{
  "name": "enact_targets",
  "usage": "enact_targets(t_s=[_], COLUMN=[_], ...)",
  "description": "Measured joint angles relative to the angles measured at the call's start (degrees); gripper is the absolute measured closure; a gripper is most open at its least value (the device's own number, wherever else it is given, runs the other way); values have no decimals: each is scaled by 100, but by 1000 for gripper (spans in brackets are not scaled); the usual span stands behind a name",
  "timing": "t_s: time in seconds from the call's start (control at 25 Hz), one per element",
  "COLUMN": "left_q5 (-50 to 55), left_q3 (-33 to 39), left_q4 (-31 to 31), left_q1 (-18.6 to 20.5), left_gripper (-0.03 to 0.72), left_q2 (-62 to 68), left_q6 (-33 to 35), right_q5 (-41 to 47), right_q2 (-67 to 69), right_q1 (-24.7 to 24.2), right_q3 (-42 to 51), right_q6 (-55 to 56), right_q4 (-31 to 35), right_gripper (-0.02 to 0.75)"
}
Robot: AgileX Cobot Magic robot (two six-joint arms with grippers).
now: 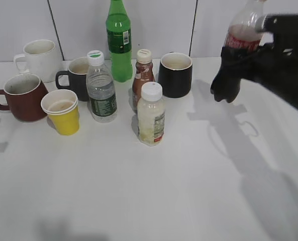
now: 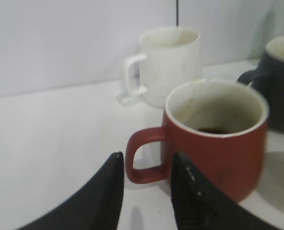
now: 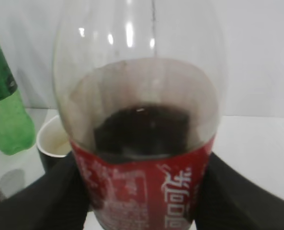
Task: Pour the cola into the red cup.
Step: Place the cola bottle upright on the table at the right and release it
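The cola bottle (image 1: pixel 241 31) is clear with a red label and is held up at the far right, off the table. My right gripper (image 1: pixel 237 56) is shut on its labelled body. In the right wrist view the cola bottle (image 3: pixel 142 139) fills the frame, with dark liquid low inside and the right gripper's (image 3: pixel 142 194) fingers on both sides. The red cup (image 1: pixel 22 98) stands at the far left of the table. In the left wrist view my left gripper (image 2: pixel 147 159) is open, with the red cup's (image 2: pixel 218 153) handle just ahead between the fingertips. A little dark liquid lies in the cup.
Near the red cup stand a white mug (image 1: pixel 39 59), a dark mug (image 1: pixel 74 76) and a yellow paper cup (image 1: pixel 63 113). In the middle are a water bottle (image 1: pixel 101 90), green bottle (image 1: pixel 118 40), small brown bottle (image 1: pixel 142 75), milky bottle (image 1: pixel 151 119) and black mug (image 1: pixel 175 75).
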Motion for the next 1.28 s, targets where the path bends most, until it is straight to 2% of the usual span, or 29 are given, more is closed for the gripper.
enact_targets(t_s=[0.12, 0.36, 1.2, 1.28], left_q5=[0, 0, 90, 204], left_q3=[351, 662, 685, 689], left_q4=[0, 26, 370, 377], left_q1=[0, 0, 0, 0], left_gripper=[422, 422, 423, 423], left_q2=[-586, -1336, -2617, -2710], left_q6=[-5, -72, -430, -455], right_q5=[-484, -693, -822, -829], right_q2=[368, 693, 1089, 1089], right_q1=[0, 0, 0, 0], right_q3=[0, 0, 0, 0], right_q6=[25, 25, -135, -135], right_q4=[33, 57, 61, 42], right_gripper=[321, 321, 321, 300])
